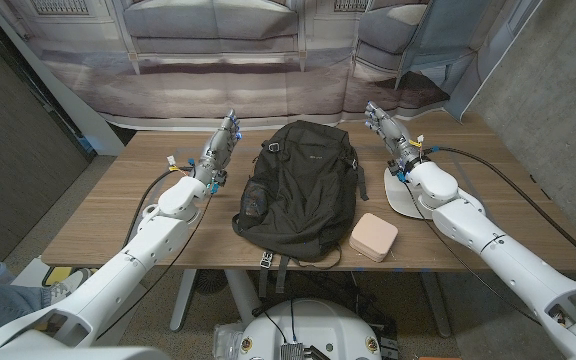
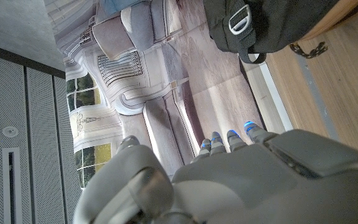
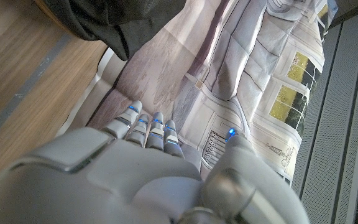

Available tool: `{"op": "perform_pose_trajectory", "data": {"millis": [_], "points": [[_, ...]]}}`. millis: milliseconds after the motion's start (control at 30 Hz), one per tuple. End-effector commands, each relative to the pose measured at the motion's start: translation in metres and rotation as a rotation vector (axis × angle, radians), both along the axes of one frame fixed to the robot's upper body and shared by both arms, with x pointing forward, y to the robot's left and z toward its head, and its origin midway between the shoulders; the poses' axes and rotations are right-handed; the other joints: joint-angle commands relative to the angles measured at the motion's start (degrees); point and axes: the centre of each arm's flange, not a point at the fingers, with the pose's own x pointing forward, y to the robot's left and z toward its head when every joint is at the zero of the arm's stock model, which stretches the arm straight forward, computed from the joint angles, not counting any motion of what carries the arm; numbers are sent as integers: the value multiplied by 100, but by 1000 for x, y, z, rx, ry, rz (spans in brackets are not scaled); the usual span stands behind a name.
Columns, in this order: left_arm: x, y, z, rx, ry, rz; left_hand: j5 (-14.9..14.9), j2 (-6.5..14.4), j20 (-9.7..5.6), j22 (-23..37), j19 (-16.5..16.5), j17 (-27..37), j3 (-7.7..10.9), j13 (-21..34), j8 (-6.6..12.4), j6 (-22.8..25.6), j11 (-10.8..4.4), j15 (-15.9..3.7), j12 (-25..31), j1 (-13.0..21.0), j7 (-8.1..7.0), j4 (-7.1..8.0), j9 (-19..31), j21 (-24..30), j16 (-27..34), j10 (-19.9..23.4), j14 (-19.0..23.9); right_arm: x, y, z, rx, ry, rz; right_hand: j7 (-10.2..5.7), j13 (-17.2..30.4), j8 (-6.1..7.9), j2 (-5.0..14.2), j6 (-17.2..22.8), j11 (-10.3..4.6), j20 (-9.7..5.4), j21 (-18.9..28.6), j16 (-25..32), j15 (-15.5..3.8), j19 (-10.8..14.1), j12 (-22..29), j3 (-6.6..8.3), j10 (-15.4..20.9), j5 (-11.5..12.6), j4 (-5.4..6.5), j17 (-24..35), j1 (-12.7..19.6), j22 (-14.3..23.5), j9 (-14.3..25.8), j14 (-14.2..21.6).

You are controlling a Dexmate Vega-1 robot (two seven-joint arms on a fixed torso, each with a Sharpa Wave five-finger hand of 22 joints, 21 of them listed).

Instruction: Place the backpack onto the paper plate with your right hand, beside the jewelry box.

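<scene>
- Left robot hand [image 1: 222, 143] raised over the far left part of the tabletop [image 1: 118, 215], fingers straight and apart, gripping nothing; just left of the backpack, not touching it.
- Same left robot hand [image 2: 241, 180] seen from its wrist, fingertips [image 2: 232, 135] pointing toward the printed backdrop [image 2: 166, 81], empty.
- Black backpack [image 1: 300, 188] lying flat mid-tabletop, top end toward the backdrop, straps trailing over the near edge; a buckle and corner [image 2: 244, 25] caught in the left wrist view.
- Pale pink jewelry box [image 1: 373, 237] near the front edge, touching or almost touching the backpack's lower right corner; hard to say which.
- White paper plate [image 1: 396, 195] on the right, just beyond the box, largely covered by the right forearm; backpack beside it, not on it.
- Right robot hand [image 1: 385, 128] held above the far right of the tabletop, fingers extended and spread, empty, apart from the backpack.
- Same right robot hand [image 3: 148, 180] from its wrist, fingers [image 3: 143, 127] straight, a dark backpack edge [image 3: 110, 22] ahead.
</scene>
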Motion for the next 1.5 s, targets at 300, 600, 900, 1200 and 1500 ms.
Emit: {"op": "perform_pose_trajectory", "data": {"millis": [300, 600, 900, 1200, 1500], "points": [[-1, 7, -2, 6, -6, -4, 33, 14, 57, 12, -7, 25, -40, 18, -22, 19, 6, -8, -20, 98, 2, -10, 20, 0, -4, 16, -14, -7, 22, 14, -65, -44, -37, 6, 30, -18, 13, 27, 33, -111, -45, -57, 60, -127, -62, 15, -51, -35, -81, 20, 105, 27, 20, -76], [-6, 11, -2, 4, -13, 9, 35, 21, 55, 12, -11, 25, -50, 18, -31, 14, 16, -5, -29, 109, -2, -15, 20, -5, -11, 9, -27, -9, 31, 22, -103, -66, -41, 11, 31, -28, 47, 17, 33, -96, -65, -73, 57, -195, -89, 33, -105, -48, -108, 20, 152, 29, 21, -145], [-11, 14, -3, -4, -25, 18, 37, 27, 55, 12, -15, 25, -59, 19, -34, 19, 11, -9, -34, 117, 0, -19, 21, -9, -13, 4, -30, -11, 38, 26, -145, -77, -63, 2, 31, -31, 49, 19, 36, -92, -62, -69, 60, -204, -91, 33, -102, -61, -124, 21, 170, 30, 21, -154], [-14, 15, -3, -5, -29, 22, 39, 33, 62, 13, -11, 25, -70, 19, -39, 19, 6, -8, -35, 127, -11, -23, 21, -10, -13, 12, -30, -17, 46, 32, -200, -104, -103, -9, 32, -38, 54, 8, 28, -81, -59, -64, 71, -209, -94, 34, -103, -71, -138, 21, 187, 31, 21, -158], [-16, 15, -4, -7, -30, 17, 41, 40, 73, 14, -18, 26, -82, 19, -42, 23, 8, -8, -39, 136, -13, -26, 22, -14, -15, 12, -32, -18, 52, 36, -230, -123, -113, -19, 32, -47, 57, -9, 43, -83, -59, -66, 79, -222, -102, 34, -117, -84, -157, 21, 209, 32, 22, -178]]}}
